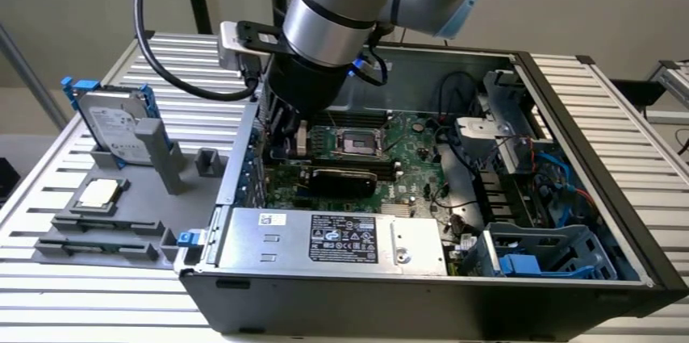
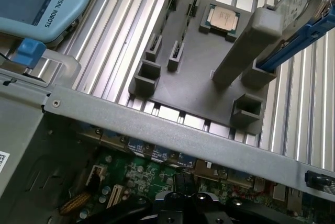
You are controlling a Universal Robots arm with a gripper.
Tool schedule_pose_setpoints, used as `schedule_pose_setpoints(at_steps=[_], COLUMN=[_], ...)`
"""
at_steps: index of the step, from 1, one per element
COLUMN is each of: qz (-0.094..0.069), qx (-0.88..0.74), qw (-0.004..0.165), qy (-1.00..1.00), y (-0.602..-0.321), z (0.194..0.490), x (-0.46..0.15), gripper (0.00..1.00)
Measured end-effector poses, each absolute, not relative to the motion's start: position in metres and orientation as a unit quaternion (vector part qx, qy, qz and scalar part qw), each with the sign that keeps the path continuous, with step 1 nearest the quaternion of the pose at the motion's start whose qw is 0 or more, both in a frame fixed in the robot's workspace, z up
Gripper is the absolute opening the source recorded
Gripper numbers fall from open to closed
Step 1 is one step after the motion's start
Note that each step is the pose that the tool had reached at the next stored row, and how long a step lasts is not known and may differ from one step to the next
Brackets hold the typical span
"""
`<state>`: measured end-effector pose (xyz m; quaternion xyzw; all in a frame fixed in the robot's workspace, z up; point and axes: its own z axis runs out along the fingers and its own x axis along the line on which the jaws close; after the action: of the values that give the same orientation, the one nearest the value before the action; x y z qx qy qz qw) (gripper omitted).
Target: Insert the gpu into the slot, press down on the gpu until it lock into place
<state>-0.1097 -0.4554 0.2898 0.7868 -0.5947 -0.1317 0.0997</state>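
Exterior view: the gripper reaches into the open computer case, near the gpu sitting on the green motherboard; it is not clamped on anything. The case stands on a slatted metal table beside 1 grey tray holding a hard drive and a processor chip.

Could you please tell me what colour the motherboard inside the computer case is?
Green. The motherboard shows best in the exterior view.
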Motion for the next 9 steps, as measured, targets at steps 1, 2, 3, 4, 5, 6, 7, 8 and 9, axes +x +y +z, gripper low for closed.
schedule_pose_setpoints(at_steps=[1,2,3,4,5,6,7,8,9], qz=[-0.132,-0.132,-0.132,-0.133,-0.133,-0.134,-0.134,-0.135,-0.135], qx=[0.787,0.787,0.787,0.787,0.787,0.787,0.787,0.787,0.787], qw=[0.100,0.100,0.100,0.100,0.100,0.099,0.099,0.099,0.099], qy=[-0.595,-0.595,-0.595,-0.595,-0.594,-0.594,-0.594,-0.594,-0.594], y=[-0.4554,-0.4554,-0.4554,-0.4553,-0.4550,-0.4547,-0.4544,-0.4542,-0.4539], z=[0.2896,0.2894,0.2891,0.2890,0.2889,0.2888,0.2888,0.2888,0.2887], x=[-0.1094,-0.1094,-0.1094,-0.1094,-0.1093,-0.1093,-0.1092,-0.1093,-0.1093], gripper=[0.11,0.11,0.11,0.11,0.11,0.11,0.11,0.11,0.11])
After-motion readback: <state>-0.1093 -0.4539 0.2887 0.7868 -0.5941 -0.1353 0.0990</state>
